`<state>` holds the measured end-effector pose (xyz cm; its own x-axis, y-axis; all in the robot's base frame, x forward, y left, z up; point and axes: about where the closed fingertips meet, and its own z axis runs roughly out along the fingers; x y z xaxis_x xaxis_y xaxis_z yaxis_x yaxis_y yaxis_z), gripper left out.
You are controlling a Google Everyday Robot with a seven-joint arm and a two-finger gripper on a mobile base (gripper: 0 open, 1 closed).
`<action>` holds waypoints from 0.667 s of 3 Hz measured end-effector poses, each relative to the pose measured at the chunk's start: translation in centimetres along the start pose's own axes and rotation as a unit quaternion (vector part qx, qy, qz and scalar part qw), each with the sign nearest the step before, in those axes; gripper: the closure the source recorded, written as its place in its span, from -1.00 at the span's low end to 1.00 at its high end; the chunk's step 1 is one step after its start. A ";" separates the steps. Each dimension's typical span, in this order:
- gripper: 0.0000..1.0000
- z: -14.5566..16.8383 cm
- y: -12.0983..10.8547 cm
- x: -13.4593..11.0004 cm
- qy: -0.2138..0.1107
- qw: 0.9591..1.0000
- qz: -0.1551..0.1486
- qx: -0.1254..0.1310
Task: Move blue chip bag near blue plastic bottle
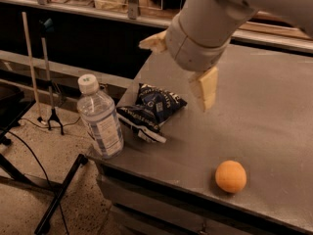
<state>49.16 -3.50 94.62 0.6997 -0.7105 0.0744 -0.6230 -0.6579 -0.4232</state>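
Observation:
The blue chip bag (152, 110), dark navy and crumpled with white lettering, lies on the grey table (274, 116) near its left front corner. The blue plastic bottle (100, 117), clear with a white cap and blue-and-white label, stands upright just left of the bag at the table's corner. My gripper (180, 67) hangs above and to the right of the bag, lifted clear of it. Its pale fingers (205, 88) are spread apart and hold nothing.
An orange (231, 176) sits near the table's front edge, right of the bag. A shelf rail (98, 11) with items runs along the back. A stand with poles (49, 82) and cables are on the floor at left.

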 end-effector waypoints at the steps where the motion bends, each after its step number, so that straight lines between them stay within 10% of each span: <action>1: -1.00 -1.7 0.4 2.6 0.025 0.999 0.032 -0.005; 2: -1.00 -2.1 0.5 3.1 0.031 0.999 0.038 -0.005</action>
